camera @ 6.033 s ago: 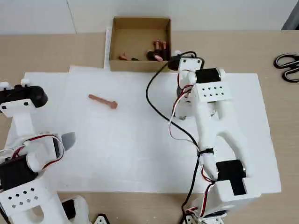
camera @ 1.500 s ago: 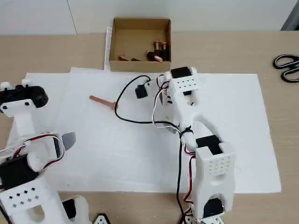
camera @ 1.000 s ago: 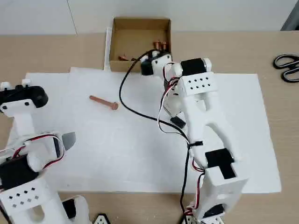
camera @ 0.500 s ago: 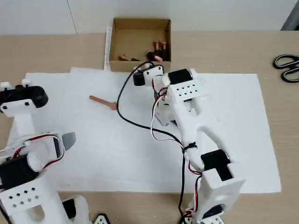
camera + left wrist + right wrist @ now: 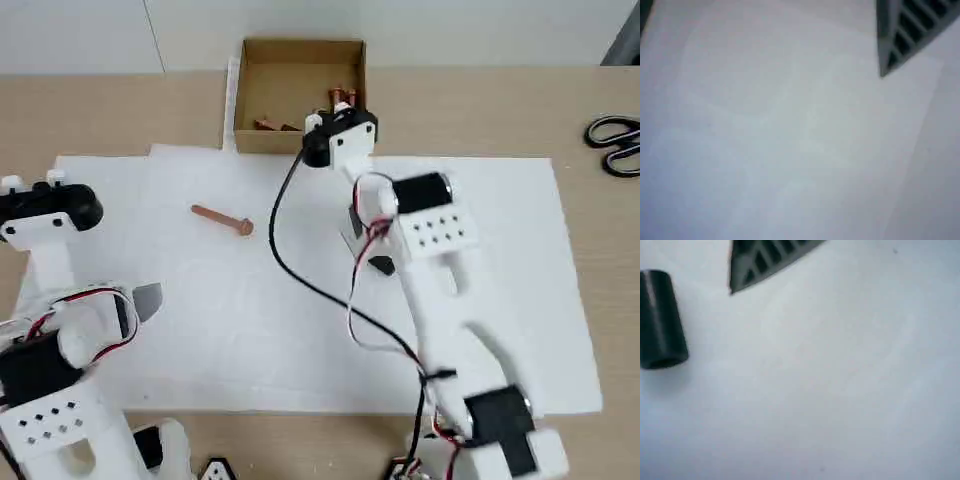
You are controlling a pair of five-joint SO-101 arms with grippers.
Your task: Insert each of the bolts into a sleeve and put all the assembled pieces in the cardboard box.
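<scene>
Right arm stretched forward over the white sheet (image 5: 250, 320), wrist near the front wall of the cardboard box (image 5: 300, 42). Right end effector (image 5: 356, 232) points down; we cannot tell whether it is spread or pressed together. Left arm folded at the bench (image 5: 100, 110) corner, left end effector (image 5: 145, 300) likewise unclear. Scissors (image 5: 612, 143) lie far right. A black sleeve (image 5: 659, 320) lies just beside the right end effector, apart from it. One bolt (image 5: 222, 219) lies well apart from both. We note assembled pieces (image 5: 340, 98) in the box.
</scene>
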